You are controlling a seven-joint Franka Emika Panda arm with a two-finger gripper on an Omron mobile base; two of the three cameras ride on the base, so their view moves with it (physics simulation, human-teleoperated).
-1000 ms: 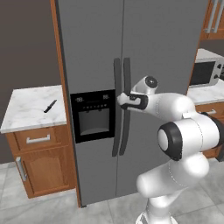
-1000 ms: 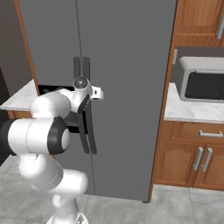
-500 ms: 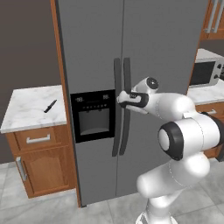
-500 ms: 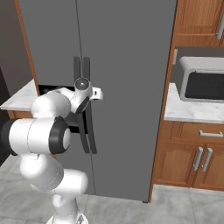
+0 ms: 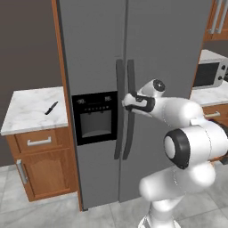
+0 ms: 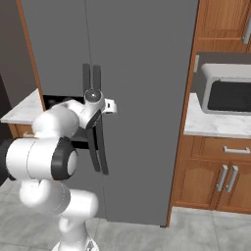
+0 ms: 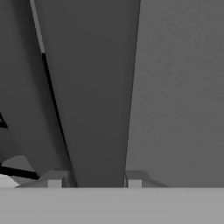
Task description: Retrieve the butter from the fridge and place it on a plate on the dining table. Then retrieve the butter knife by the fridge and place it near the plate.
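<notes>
The tall grey fridge (image 5: 164, 49) (image 6: 142, 68) stands with its left door closed and the right one barely ajar, so the butter is hidden. My gripper (image 5: 127, 101) (image 6: 100, 115) is at the right door's dark vertical handle (image 5: 131, 75) (image 6: 97, 78), about mid-height. In the hand view the handle (image 7: 96, 87) runs between my fingertips (image 7: 54, 178), which press against both its sides; my gripper (image 7: 94, 180) is shut on it. The dark butter knife (image 5: 51, 107) lies on the small marble-topped cabinet left of the fridge. The plate and the dining table are out of view.
The small marble-topped wooden cabinet (image 5: 26, 120) stands left of the fridge. A black dispenser panel (image 5: 94, 118) is set in the left door. A microwave (image 5: 208, 73) (image 6: 228, 90) sits on the counter to the right, above wooden cabinets (image 6: 215, 171).
The jaws are still shut on the right door handle. The arm has hardly moved and the right door has come slightly ajar.
</notes>
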